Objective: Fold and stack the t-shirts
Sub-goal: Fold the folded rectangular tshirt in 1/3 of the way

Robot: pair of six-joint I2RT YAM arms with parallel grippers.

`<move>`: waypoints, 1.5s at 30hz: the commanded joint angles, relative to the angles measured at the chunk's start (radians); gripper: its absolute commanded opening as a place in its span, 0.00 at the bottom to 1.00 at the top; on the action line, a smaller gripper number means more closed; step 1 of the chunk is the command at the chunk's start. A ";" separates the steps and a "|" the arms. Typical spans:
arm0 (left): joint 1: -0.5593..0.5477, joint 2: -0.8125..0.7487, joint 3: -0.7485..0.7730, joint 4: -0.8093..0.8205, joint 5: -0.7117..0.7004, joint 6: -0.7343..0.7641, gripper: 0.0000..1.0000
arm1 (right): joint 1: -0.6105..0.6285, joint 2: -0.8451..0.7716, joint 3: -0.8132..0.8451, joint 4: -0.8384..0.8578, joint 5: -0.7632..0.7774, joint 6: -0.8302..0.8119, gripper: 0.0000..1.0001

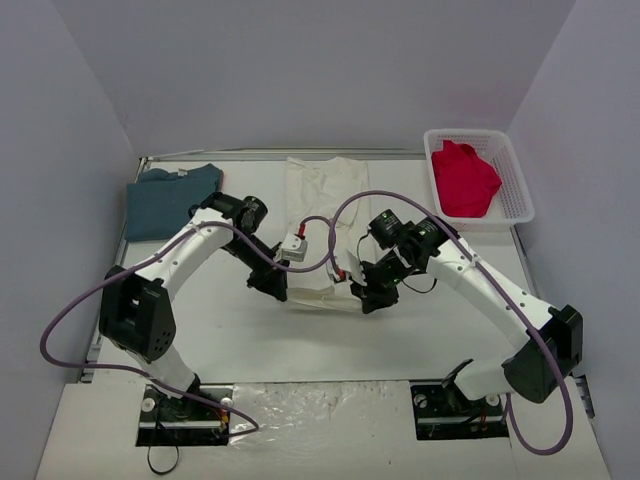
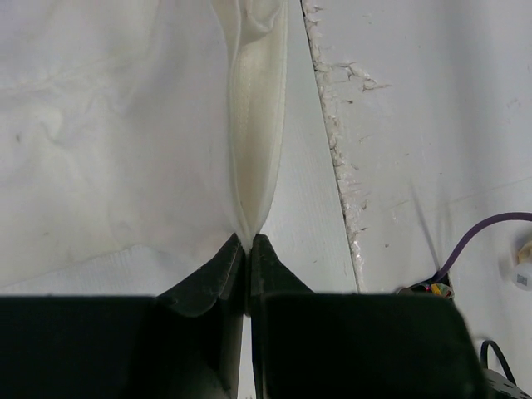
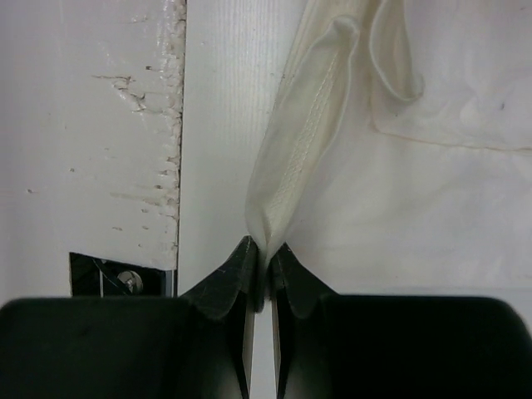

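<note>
The cream shirt (image 1: 325, 190) lies mid-surface, running away from the arms. Its near hem is lifted at two corners. The left fingers (image 1: 275, 285) are pressed together on a fold of that hem (image 2: 249, 246), with the cloth (image 2: 108, 150) spread flat beyond them. The right fingers (image 1: 365, 296) are likewise clamped on the other corner (image 3: 264, 249). The teal shirt (image 1: 170, 200) sits at the far left of the surface (image 1: 230, 340). The red shirt (image 1: 463, 180) is heaped in the basket (image 1: 516, 185) at far right, well apart from the others.
</note>
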State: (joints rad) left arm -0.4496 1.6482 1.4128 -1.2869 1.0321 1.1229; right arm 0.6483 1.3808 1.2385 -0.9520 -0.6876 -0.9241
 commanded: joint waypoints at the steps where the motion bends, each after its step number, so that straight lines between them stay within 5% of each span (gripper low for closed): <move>1: -0.012 -0.054 0.037 -0.371 0.009 0.054 0.02 | -0.006 -0.025 0.026 -0.165 -0.033 -0.038 0.00; 14: -0.017 -0.022 0.173 -0.187 -0.075 -0.155 0.02 | -0.028 0.069 0.006 -0.067 0.007 -0.028 0.00; 24: -0.014 0.091 0.256 -0.178 -0.148 -0.161 0.02 | -0.182 0.187 0.085 -0.033 0.017 -0.064 0.00; 45: 0.020 0.317 0.523 -0.164 -0.236 -0.190 0.02 | -0.280 0.435 0.286 -0.034 0.066 -0.127 0.00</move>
State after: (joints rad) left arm -0.4328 1.9717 1.8835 -1.3006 0.8360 0.8837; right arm 0.3916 1.7798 1.4883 -0.9115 -0.6971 -1.0767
